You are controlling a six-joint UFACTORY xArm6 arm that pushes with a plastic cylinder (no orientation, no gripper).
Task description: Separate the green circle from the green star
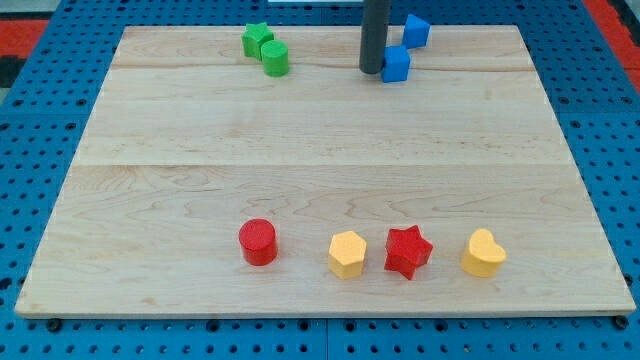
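Camera view shows the wooden worktop from the near side, with the two green pieces sitting together in the upper left of the frame: the green star nearer the top edge and the green circle just below and to the right of it, the pair touching or as good as touching. There is no gripper on this arm to be open or closed, and nothing is held; it ends in a plain dark rod, and my tip rests on the board in the upper middle of the frame, right against the left side of a blue block, with a second blue block a little above and to the right. The thing that matters is the direction: the green circle lies to the left of my tip, at nearly the same height in the frame and with bare wood between them, and the star sits on the circle's far upper-left side. A straight push leftward would likely drive the circle into the star, so I would guess the tip must come around between them or from above. Along the bottom of the frame stand a red cylinder, a yellow hexagon-like block, a red star and a yellow heart-like block, well away from all this.
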